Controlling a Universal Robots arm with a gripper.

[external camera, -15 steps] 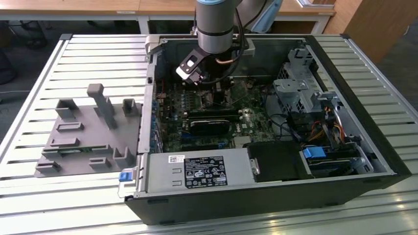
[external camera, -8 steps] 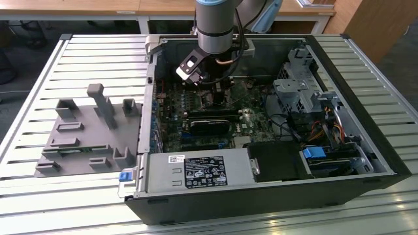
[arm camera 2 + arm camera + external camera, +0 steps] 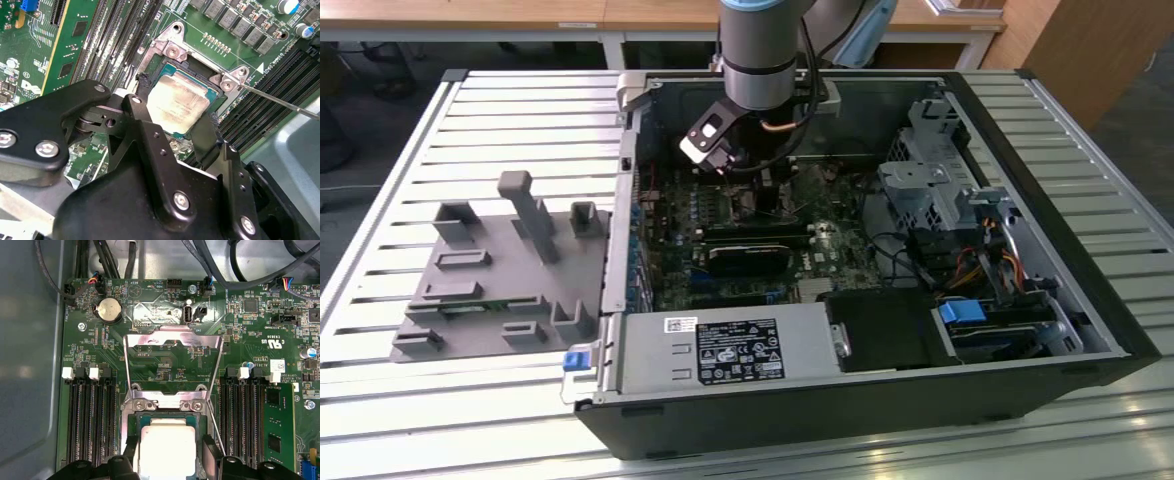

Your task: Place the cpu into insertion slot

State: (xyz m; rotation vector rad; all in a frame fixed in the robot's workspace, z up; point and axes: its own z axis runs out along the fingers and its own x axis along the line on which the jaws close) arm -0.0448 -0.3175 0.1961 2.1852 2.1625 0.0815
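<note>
While the gripper [image 3: 177,103] hangs low inside the computer case [image 3: 854,425], its fingers [image 3: 143,89] stand open around the cpu [image 3: 167,445] at two opposite edges, straight below the wrist. The dull, smudged silvery square lies flat in the insertion slot [image 3: 150,404], whose metal lid [image 3: 172,336] stands open beyond.

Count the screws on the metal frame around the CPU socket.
2. In the first wrist view, both sit side by side on the insertion slot's frame bar, next to the cpu: one screw, the other. More may be hidden under the gripper.
</note>
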